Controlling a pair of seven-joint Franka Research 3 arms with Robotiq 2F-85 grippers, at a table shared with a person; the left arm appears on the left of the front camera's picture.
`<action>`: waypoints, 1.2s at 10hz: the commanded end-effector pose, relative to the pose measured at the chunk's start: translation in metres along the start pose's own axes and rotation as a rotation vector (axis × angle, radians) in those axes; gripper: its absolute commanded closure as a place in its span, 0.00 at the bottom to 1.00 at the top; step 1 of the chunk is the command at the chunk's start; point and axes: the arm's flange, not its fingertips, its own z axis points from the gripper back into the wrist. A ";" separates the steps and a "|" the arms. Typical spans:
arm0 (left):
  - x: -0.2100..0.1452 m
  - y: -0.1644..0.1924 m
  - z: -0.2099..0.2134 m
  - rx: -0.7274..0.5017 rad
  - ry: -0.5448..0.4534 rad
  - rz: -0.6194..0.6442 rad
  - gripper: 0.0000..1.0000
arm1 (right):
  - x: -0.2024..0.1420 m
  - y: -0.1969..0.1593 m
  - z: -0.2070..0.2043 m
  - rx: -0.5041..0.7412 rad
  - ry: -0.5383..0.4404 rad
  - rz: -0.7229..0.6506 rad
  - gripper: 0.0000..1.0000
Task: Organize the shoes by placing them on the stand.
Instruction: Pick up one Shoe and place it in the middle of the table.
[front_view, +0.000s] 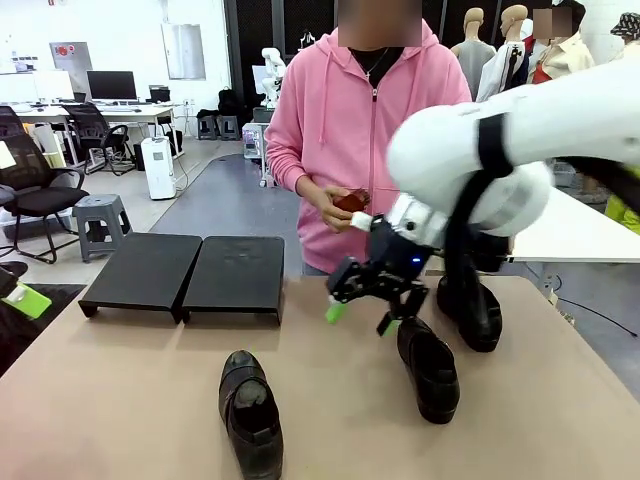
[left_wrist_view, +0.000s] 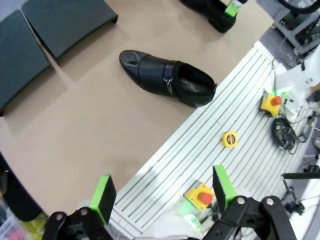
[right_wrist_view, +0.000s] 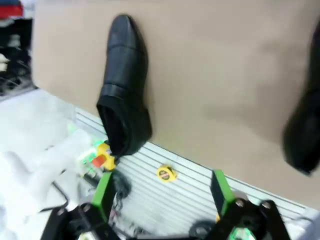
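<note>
Nearest the front camera, a glossy black leather slip-on shoe (front_view: 250, 410) lies on the tan tabletop (front_view: 120, 400) near the middle, its toe towards the far side. A second black shoe (front_view: 430, 368) lies to its right. A third black shoe (front_view: 472, 308) sits just beyond that one, partly hidden behind the white right arm (front_view: 520, 140).

The right gripper (front_view: 360, 315) hangs well above the table, between the nearest shoe and the second. Its green-padded fingers are spread wide with nothing between them, and it touches neither shoe. The left gripper (left_wrist_view: 162, 195) hovers over the table's near left edge, its jaws also wide apart and empty.

The stand (front_view: 235, 275), two low matte-black rectangular platforms side by side, sits at the far left of the table, well apart from all three shoes. A person in a pink hoodie (front_view: 350, 120) stands at the far side, with a hand (front_view: 335, 205) on a small brown object at the waist.
</note>
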 end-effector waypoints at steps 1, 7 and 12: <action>-0.001 0.001 0.002 -0.019 -0.008 -0.016 0.00 | -0.006 0.019 -0.026 0.009 0.004 0.052 0.00; -0.001 0.001 0.002 -0.019 -0.008 -0.016 0.00 | -0.007 0.118 -0.110 -0.222 0.233 0.445 0.00; -0.001 0.001 0.002 -0.019 -0.008 -0.016 0.00 | -0.040 -0.091 0.075 0.073 -0.116 -0.105 0.00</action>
